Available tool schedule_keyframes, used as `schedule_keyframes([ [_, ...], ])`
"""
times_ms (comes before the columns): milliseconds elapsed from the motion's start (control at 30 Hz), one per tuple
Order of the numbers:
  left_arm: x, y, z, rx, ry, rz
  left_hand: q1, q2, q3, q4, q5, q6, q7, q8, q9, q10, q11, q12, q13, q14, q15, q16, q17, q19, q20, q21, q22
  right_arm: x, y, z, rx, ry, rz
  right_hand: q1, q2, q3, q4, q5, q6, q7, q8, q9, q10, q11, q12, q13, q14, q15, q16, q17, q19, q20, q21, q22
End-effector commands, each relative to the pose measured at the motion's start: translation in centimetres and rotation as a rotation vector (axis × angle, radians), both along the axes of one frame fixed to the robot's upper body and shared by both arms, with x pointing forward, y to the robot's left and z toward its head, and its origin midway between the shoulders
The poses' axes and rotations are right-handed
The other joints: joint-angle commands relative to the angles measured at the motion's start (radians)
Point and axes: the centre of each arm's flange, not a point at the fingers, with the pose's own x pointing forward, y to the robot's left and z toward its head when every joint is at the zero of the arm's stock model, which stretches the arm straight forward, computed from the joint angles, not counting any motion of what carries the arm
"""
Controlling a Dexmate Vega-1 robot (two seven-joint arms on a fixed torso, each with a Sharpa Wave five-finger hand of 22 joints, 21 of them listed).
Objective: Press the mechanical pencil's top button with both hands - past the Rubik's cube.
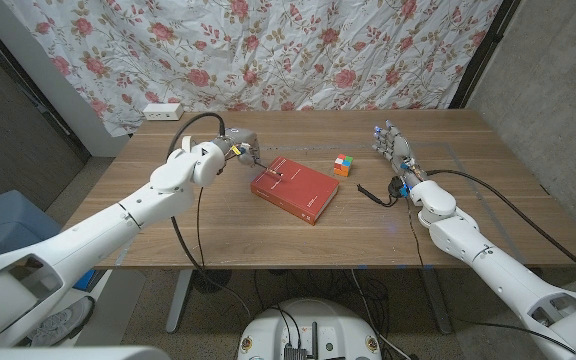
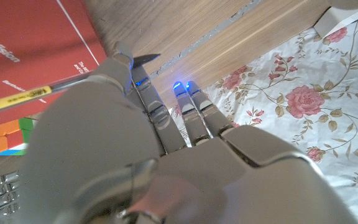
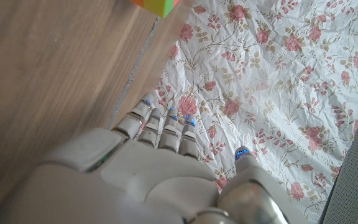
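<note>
The left robot hand [image 1: 236, 146] pinched the pencil [image 2: 23, 96] near one end, thumb against a finger, and held it over the red book [image 1: 295, 192]. In the left wrist view the pencil's yellow-labelled barrel ran out across the book's cover, and the Rubik's cube [image 1: 343, 165] showed beyond it. The right robot hand [image 1: 395, 152] stood released at about three o'clock from the cube, fingers straight and apart, grasping nothing, well clear of the pencil.

The likely trouble was the gap. I judged the right robot hand had to cross toward nine o'clock, and the cube sat almost straight in its path; a low sweep could knock it across the tabletop [image 1: 488, 200] or into the book. The black cable [image 1: 373, 192] looped beside the right wrist could snag on the way.

The pinch looked light, too. A press on the button that came off the pencil's line could tip the barrel or slide it through the fingers. Which end carried the button I could not tell, so the approach might aim at the tip.
</note>
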Motion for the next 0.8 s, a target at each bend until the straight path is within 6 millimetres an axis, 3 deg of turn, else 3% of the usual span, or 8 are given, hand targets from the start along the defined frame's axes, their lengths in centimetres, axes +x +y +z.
schedule_keyframes([
  [33,-0.8,-1.2,0.0,-0.118,0.004,0.010,0.002,0.009,-0.003,0.003,0.004,0.009,-0.002,-0.002,0.005,0.028,-0.024,0.007,0.003,0.007,-0.177,0.003,0.001,0.005,-0.111,-0.001,0.004,-0.7,0.8,0.6,-0.082,-0.051,-0.037,0.013,0.013,0.010,-0.004,0.004,0.011,-0.002,0.004,0.003,0.013,0.000,0.005,0.002,0.013,0.001,0.005,0.002,0.005,0.002,0.006,0.003],
  [800,-0.4,-3.4,0.7,-0.347,-0.056,-0.058,0.000,0.008,-0.015,0.007,0.005,0.009,-0.006,-0.010,0.007,0.035,-0.025,0.002,0.004,-0.002,-0.174,-0.001,0.000,0.005,-0.102,-0.001,0.004,-2.9,1.8,1.7,-0.230,-0.145,-0.101,0.022,0.015,0.013,-0.015,-0.001,0.012,-0.004,0.002,0.003,0.014,-0.001,0.003,0.002,0.011,-0.001,0.007,0.001,0.002,0.000,0.004,0.003],
])
